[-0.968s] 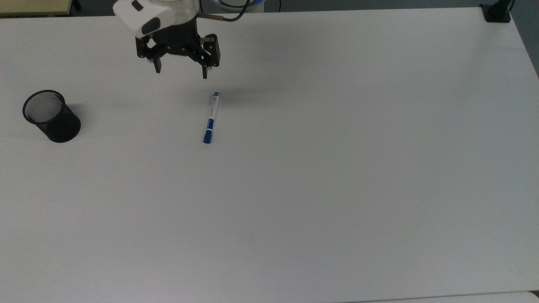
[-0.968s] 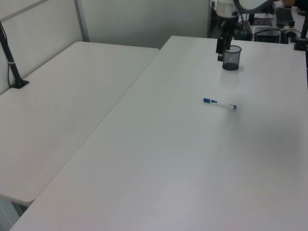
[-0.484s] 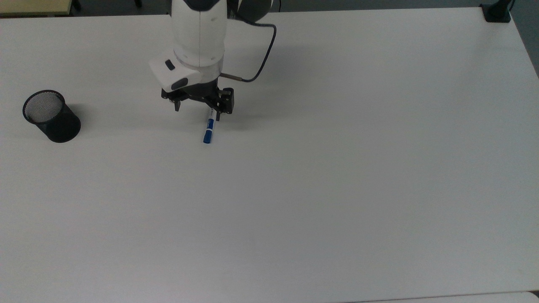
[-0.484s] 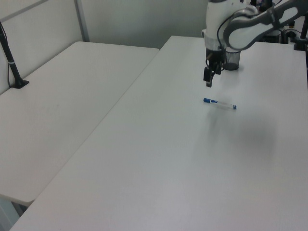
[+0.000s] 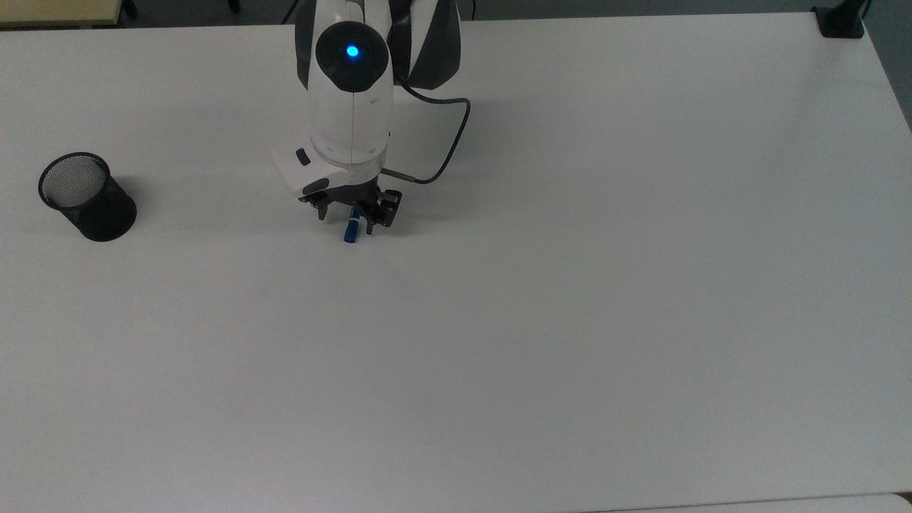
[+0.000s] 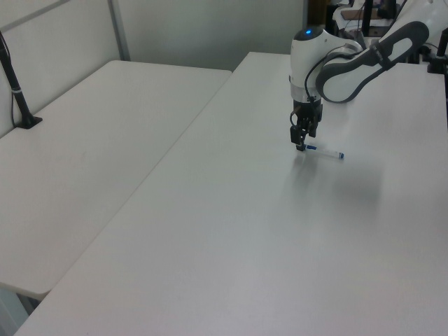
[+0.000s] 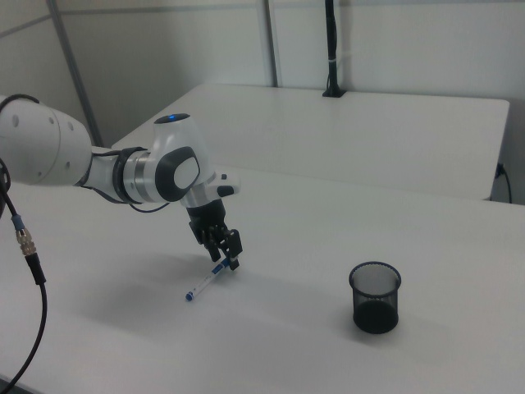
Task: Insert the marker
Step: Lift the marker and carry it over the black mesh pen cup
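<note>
Pincer low over marker on table, fingers apart astride cap end.

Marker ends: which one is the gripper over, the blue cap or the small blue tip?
The blue cap end; the gripper sits over it, the small-tipped end lies free.

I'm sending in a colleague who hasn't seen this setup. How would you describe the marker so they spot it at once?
On the big white table, look under the robot's hand. The marker lies flat there, with the black mesh cup standing far off. It is the only slim white stick with blue ends.
</note>
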